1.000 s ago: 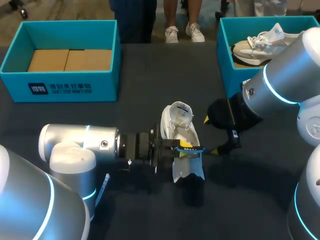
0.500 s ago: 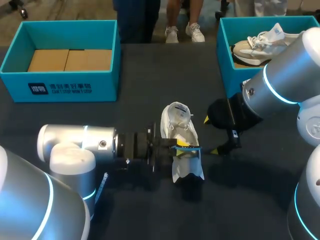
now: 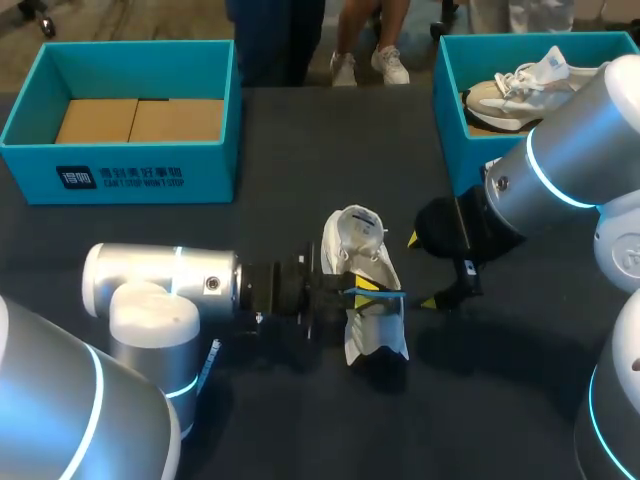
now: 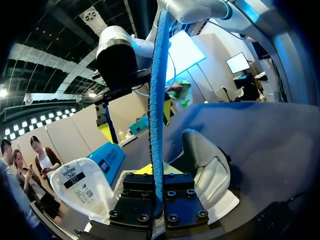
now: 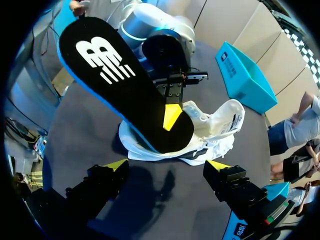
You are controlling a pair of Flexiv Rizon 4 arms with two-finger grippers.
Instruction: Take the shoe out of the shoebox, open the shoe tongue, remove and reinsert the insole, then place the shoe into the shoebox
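Note:
A white shoe (image 3: 358, 262) lies on the dark table between my two grippers, its tongue (image 4: 82, 186) folded open. My left gripper (image 3: 368, 292) is over the shoe's opening, shut on the insole (image 5: 120, 80). The insole is black on one face with a blue edge (image 4: 158, 95). It stands up out of the shoe (image 5: 212, 127), its lower end still at the opening. One yellow fingertip (image 5: 172, 117) of the left gripper presses on its black face. My right gripper (image 3: 422, 270) is open just right of the shoe, holding nothing; its tips (image 5: 116, 164) stand wide apart before the shoe.
A teal shoebox (image 3: 455, 130) at the back right holds another shoe (image 3: 520, 85). A second teal box (image 3: 120, 175) at the back left has cardboard inside. Bare table (image 3: 300, 150) lies between the boxes.
My left arm has shifted very slightly to the right with the insole still gripped. The shoe and the right arm stay where they were.

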